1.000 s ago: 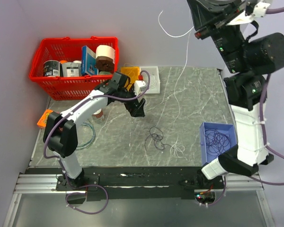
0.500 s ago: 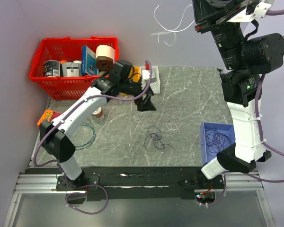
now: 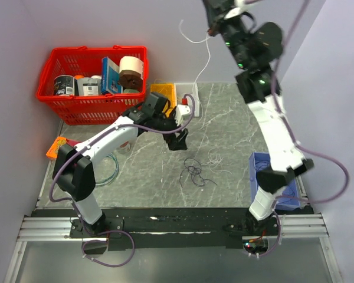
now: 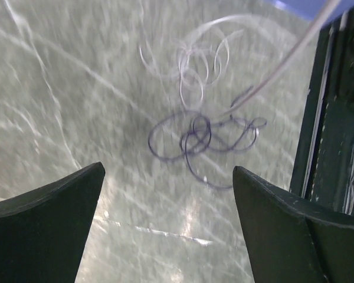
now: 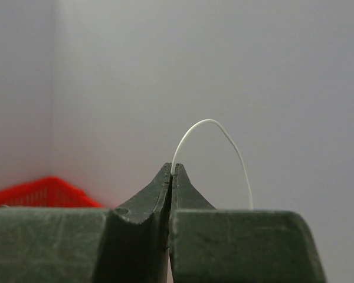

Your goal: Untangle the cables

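The right gripper (image 5: 172,168) pinches a white wire (image 5: 207,120) tight, high above the table (image 3: 230,124). The left gripper (image 4: 168,170) hangs wide open over the dark wires (image 4: 194,134) tangled on the table.

Holding the left arm (image 3: 109,138) extended low, pointing its wrist downward, carrying the left gripper (image 3: 178,142) wide agape; holding the right arm (image 3: 272,127) raised tall, pinching a pale wire (image 5: 212,125) between the closed right gripper (image 5: 171,175) tips
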You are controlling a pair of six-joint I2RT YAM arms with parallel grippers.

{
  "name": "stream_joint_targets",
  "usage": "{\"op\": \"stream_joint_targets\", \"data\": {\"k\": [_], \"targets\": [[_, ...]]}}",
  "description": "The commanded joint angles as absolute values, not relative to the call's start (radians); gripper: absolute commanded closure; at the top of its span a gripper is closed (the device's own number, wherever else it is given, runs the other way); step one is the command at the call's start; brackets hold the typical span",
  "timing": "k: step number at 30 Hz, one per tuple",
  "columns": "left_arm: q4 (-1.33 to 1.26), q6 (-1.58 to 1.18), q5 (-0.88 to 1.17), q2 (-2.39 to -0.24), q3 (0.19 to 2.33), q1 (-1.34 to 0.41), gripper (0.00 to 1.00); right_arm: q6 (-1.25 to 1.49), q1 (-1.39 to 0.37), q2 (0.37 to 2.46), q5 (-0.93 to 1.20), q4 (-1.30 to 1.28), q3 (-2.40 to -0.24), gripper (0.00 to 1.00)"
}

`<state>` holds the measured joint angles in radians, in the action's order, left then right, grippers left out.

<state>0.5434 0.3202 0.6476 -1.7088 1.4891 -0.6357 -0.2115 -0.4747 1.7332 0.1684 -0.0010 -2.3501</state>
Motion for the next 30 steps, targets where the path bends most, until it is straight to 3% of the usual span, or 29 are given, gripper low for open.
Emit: {"op": "stream_joint_targets", "data": {"k": [1, 16, 30], "targets": [[0.542, 0.360, 0.609, -1.626, 1.425, -0.629, 0.03, -0.235, -0.453, 1.824, 0.127, 0.070, -2.364, 1.00], [0.482, 0.321, 0.368, -1.697, 1.192, -0.609, 0.01, -0.104, -0.362, 2.006, 0.055, 0.268, -2.391, 1.00], [0.466, 0.330, 0.371, -1.681, 1.146, -0.522, 0.02, -0.083, -0.336, 2.108, 0.074, 0.236, -2.394, 1.00]]}}
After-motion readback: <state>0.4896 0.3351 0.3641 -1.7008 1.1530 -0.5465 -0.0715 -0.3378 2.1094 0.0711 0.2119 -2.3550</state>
